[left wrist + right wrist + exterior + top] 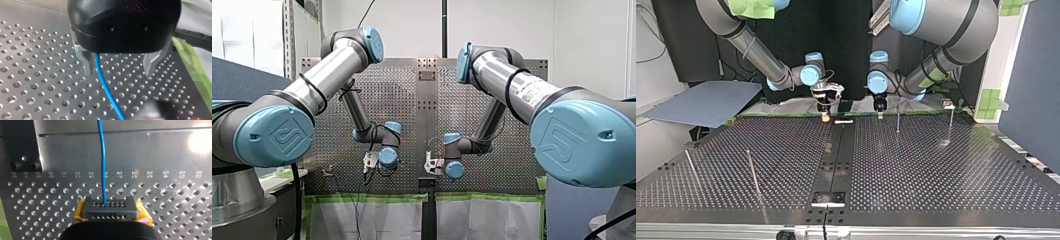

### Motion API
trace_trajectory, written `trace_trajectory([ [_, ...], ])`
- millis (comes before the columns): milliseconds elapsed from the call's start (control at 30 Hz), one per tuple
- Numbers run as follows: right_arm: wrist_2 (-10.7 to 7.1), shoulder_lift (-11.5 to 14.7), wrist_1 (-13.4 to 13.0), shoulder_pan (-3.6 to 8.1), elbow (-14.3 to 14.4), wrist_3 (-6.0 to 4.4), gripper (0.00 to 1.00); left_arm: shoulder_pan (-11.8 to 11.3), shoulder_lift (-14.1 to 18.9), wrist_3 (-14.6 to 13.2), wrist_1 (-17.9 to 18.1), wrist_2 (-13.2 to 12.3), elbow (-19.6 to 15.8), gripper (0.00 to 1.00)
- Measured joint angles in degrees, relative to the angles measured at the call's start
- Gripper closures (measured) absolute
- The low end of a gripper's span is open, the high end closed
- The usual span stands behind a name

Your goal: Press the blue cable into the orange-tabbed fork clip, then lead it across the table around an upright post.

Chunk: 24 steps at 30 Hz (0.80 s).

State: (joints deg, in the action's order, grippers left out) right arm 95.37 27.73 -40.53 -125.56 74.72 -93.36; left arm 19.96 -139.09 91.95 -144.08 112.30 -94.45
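Front cam sits behind arms [312, 85], top cam faces them low across table [936, 165], arms entering at 12 o'clock; wrist cams close, sharing cable [107, 90].

Paired at the far edge of the desk [936, 175]
Top view: my right hand [825, 116] left of my left hand [880, 114], two posts [897, 120] right of both; the cable [107, 92] lies between each hand's fingers

Robotics lab: perforated metal table [946, 170], my left arm [319, 82], my right arm [517, 85], blue partition [1031, 90].
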Motion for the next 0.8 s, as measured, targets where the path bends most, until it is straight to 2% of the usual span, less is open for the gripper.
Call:
trace_trajectory([
  [300,0.0,-1.6,-0.1,0.32,-0.1,0.0,1.0,-0.1,0.0,0.0,-1.2,-0.1,1.6,0.0],
  [733,-0.06,-1.8,0.0,0.51,-0.6,0.0,1.0,0.1,0.0,-1.2,-0.7,0.1,1.6,0.0],
  [767,-0.07,-1.8,0.0,0.51,-0.7,0.0,1.0,0.1,0.0,-1.3,-0.7,0.1,1.6,0.15],
  [800,-0.07,-1.8,0.0,0.52,-0.7,0.0,1.0,0.2,0.0,-1.7,-0.7,0.1,1.6,0.15],
])
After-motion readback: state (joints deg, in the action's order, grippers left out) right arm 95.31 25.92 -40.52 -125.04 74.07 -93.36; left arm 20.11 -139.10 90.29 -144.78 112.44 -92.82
